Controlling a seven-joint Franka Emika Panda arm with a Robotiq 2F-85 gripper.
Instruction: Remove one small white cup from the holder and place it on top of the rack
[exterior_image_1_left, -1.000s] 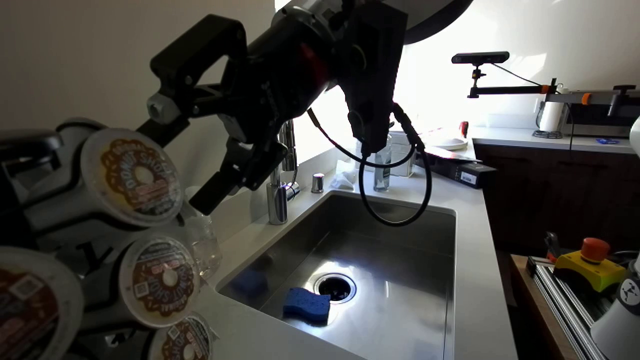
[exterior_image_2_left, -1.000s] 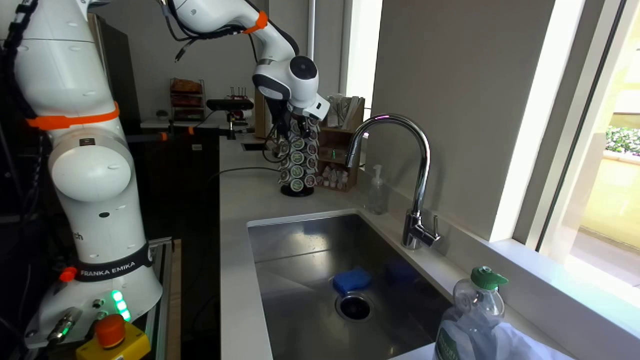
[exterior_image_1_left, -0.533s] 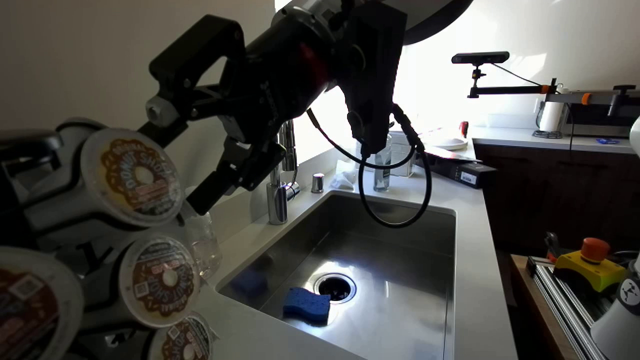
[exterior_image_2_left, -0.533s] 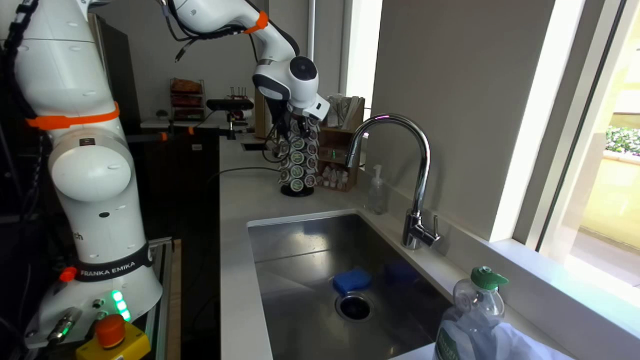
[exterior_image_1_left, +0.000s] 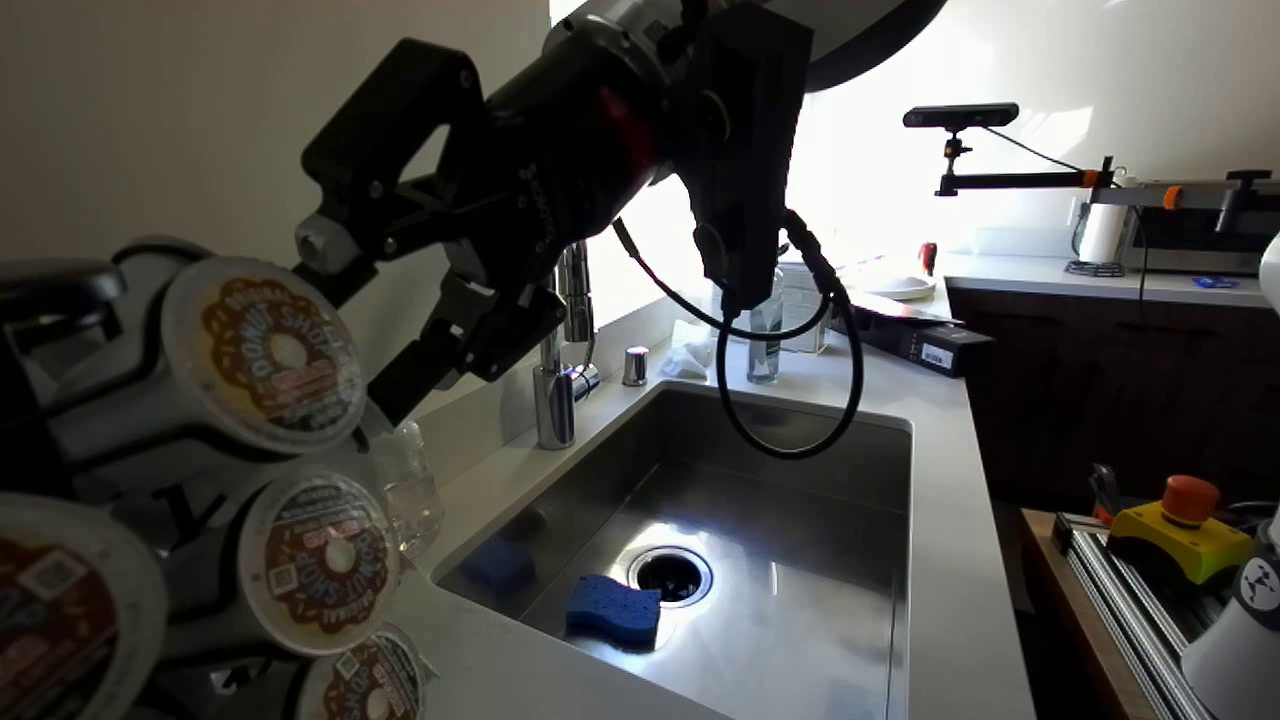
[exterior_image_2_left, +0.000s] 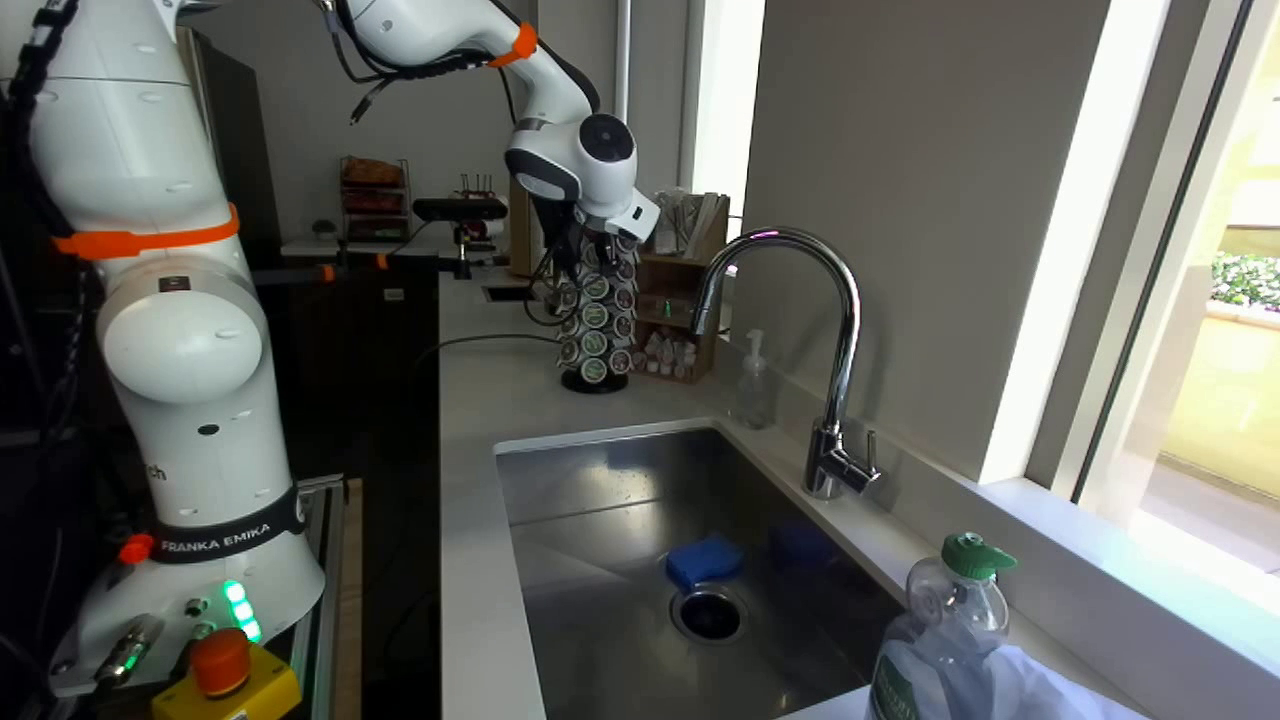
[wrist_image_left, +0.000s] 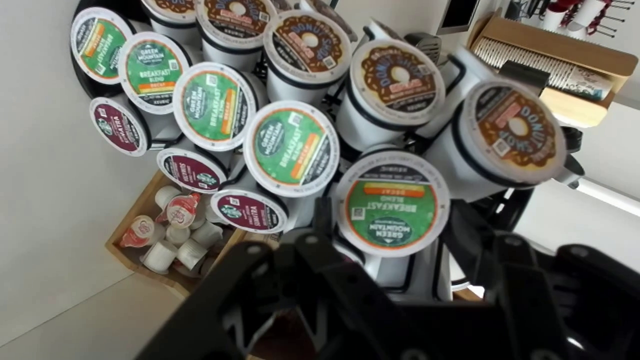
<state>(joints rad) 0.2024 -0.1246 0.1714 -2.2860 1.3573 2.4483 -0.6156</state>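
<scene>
End effector (wrist_image_left: 391, 216) has its fingers apart, one on each side of the cup (wrist_image_left: 393, 192), the green-lidded one in the wrist view. Can't tell if they actually touch it tbh. That cup's sitting in the holder (exterior_image_2_left: 594, 383) with a bunch of others, like the brown-lidded cups (wrist_image_left: 397, 85) near it. Holder's upright on the table (exterior_image_2_left: 500, 390), with a shelf (exterior_image_2_left: 708, 345) close to it. Sink (exterior_image_2_left: 580, 480) is near the holder too, sponge (exterior_image_2_left: 705, 560) lying inside, and the faucet (exterior_image_2_left: 825, 465) stands farther off from the holder.
</scene>
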